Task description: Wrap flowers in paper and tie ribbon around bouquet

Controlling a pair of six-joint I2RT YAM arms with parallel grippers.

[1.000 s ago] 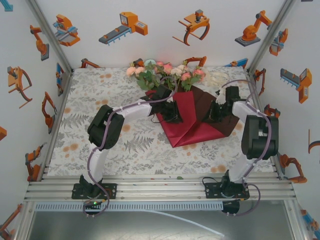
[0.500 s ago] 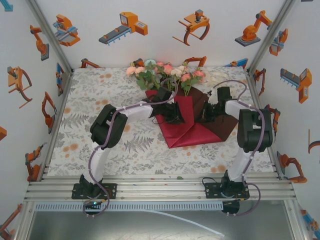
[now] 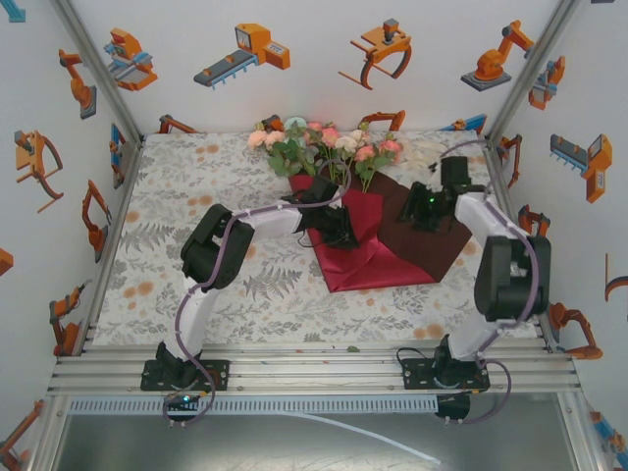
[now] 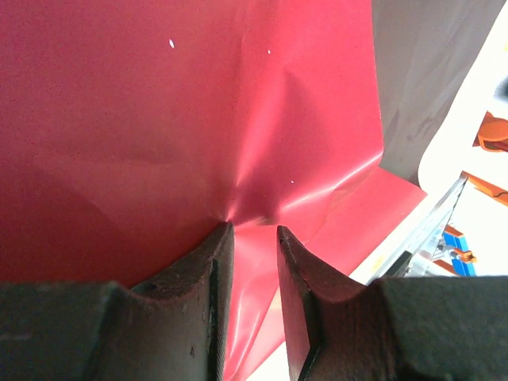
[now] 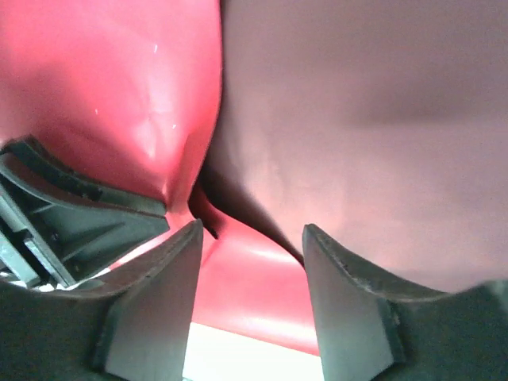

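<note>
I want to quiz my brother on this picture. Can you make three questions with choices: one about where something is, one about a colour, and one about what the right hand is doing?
1. Where are the flowers?
A) at the far edge of the table
B) at the near edge
C) off the table

2. What colour is the paper?
A) blue
B) dark red
C) yellow

3. How is the right hand?
A) open, holding nothing
B) shut on a flower
C) shut on the paper

Answers:
1 A, the blooms lie by the back wall.
2 B, the sheet looks dark red from above and from both wrists.
3 A, its fingers stand apart with nothing between them.
</note>
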